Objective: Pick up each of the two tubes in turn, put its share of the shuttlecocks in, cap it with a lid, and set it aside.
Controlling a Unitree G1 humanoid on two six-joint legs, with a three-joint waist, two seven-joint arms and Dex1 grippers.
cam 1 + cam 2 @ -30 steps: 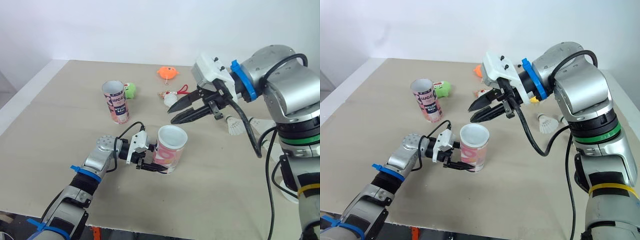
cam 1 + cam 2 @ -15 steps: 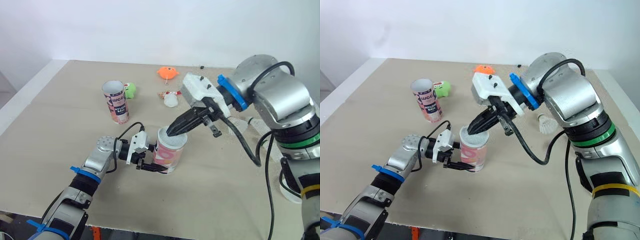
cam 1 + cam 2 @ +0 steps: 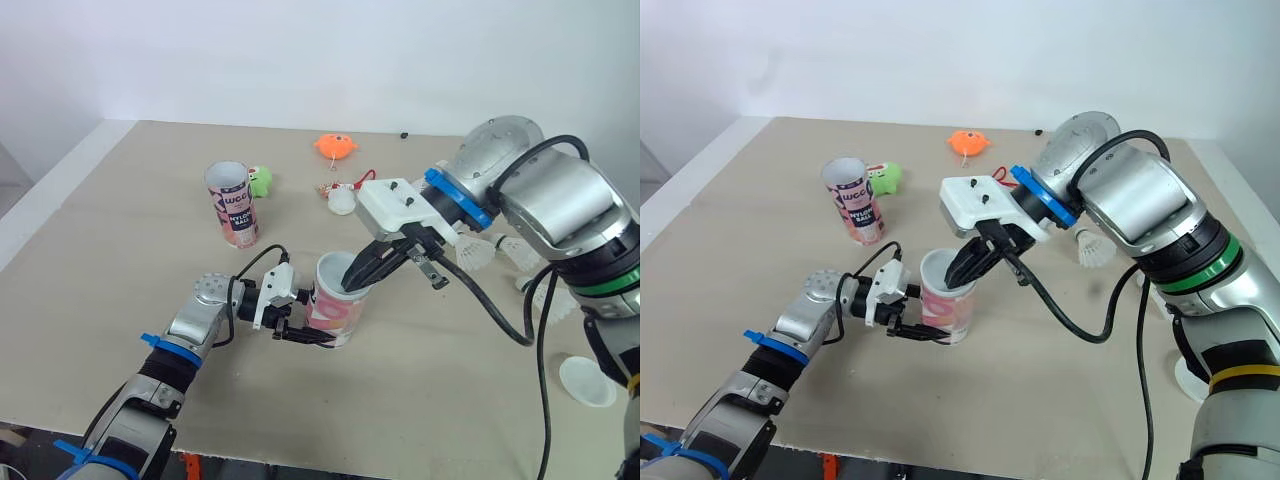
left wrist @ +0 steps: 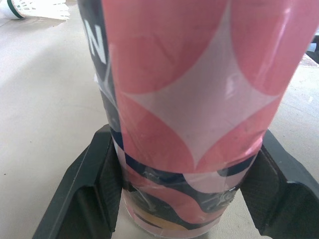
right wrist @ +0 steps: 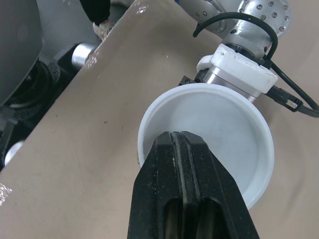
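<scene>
- Head views: the left gripper [image 3: 308,320] is clamping the pink-and-white cardboard tube [image 3: 338,300] low on its wall, near the front middle of the beige table [image 3: 120,250].
- The tube is standing upright with its long axis vertical, and its top, closed with a white lid, is pointing straight up.
- The right gripper [image 3: 351,283] is bringing its tips down onto that lid, its fingers pressed together with nothing showing between them.
- White feathered shuttlecocks [image 3: 472,256] are lying well apart to the right. A round white lid [image 3: 588,381] is waiting near the table's front right corner.
- The risk here is that a sideways pull while withdrawing is likely to drag the lid and tilt the tube.
- Left wrist view: the two black fingers [image 4: 94,189] are pressing on opposite sides of the tube [image 4: 189,99] just above its base.
- Because the grip is sitting so low, any push at the top is working against it like a lever, so the tube could twist or slip.
- Right wrist view: the closed fingers [image 5: 174,174] are hovering over the near side of the rim. I cannot tell whether anything is lying inside the tube.
- Catching that rim is the likeliest fault from here.
</scene>
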